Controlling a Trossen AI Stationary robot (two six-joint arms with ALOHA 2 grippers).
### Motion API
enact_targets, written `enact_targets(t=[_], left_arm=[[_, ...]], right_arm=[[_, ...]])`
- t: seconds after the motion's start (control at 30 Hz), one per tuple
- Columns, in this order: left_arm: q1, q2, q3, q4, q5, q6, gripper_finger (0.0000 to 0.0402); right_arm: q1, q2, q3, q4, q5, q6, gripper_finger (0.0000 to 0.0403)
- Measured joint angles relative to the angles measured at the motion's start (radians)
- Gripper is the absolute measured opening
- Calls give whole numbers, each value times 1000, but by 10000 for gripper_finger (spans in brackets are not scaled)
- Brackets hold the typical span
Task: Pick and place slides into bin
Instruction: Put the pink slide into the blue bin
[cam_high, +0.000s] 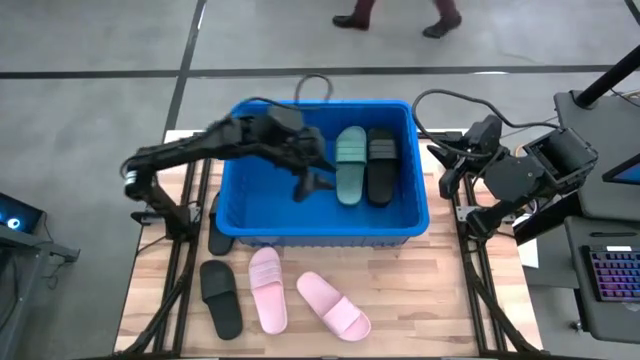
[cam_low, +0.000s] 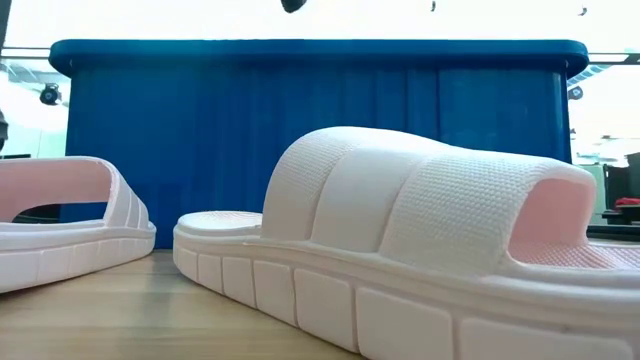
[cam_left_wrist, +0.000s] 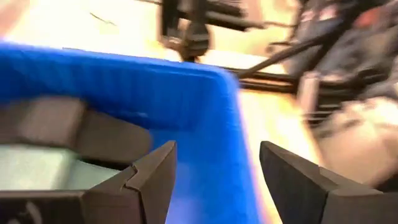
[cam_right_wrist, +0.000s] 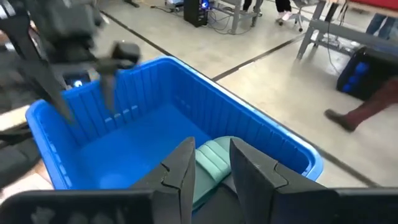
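A: Bright blue plastic, tall-walled rectangular bin (cam_high: 318, 232) at centre of wooden slatted table (cam_high: 420, 300). Contents?

B: Two foam slides inside, against right-hand wall: one dark green slide (cam_high: 350, 163), one black slide (cam_high: 381, 165). Side by side, touching, long axes running from near wall toward far wall of bin.

A: Count outside bin?

B: Four on table, in front of near wall. Two light pink slides: one (cam_high: 267, 289) with long axis roughly parallel to those in bin, other (cam_high: 333, 305) angled, pointing toward near right corner of table. Two black: one (cam_high: 221, 297) at left of pink pair, slightly tilted; second (cam_high: 218, 238) partly tucked against bin's near left corner, mostly hidden. Totals: three black, two pink, one green.

A: Left gripper (cam_high: 312, 186)?

B: Reaching over left wall, hanging above bare blue floor of bin. Fingers (cam_left_wrist: 152, 177) partly open, nothing between them. Green slide just beside, to its right; not touching.

A: Right gripper (cam_high: 437, 150)?

B: Outside bin, beyond right wall, near far right corner. Fingers (cam_right_wrist: 180, 168) narrowly parted, holding nothing. Green slide seen past fingertips in right wrist view, inside bin; well apart from this gripper.

A: Low view?

B: Angled pink slide (cam_low: 400, 240) in foreground, strap up, sole flat on table; second pink slide (cam_low: 70, 215) at left; blue wall behind.
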Motion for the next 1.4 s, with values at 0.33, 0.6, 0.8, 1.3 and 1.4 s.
enact_targets(t=[0.33,0.6,0.8,1.3,1.4], left_arm=[[-36,-197,-1,-391,-215,-112,215],[-72,-276,-2,-642,-241,-237,215],[-83,-293,-3,-735,-243,-194,215],[-163,-610,-260,-811,-601,-165,215],[-163,-695,-380,-777,-635,-198,215]], right_arm=[[0,2,0,15,0,-87,84],[0,2,0,11,0,-87,77],[0,9,0,12,0,-28,82],[0,64,-9,15,-8,203,79],[0,91,-11,15,-6,203,82]])
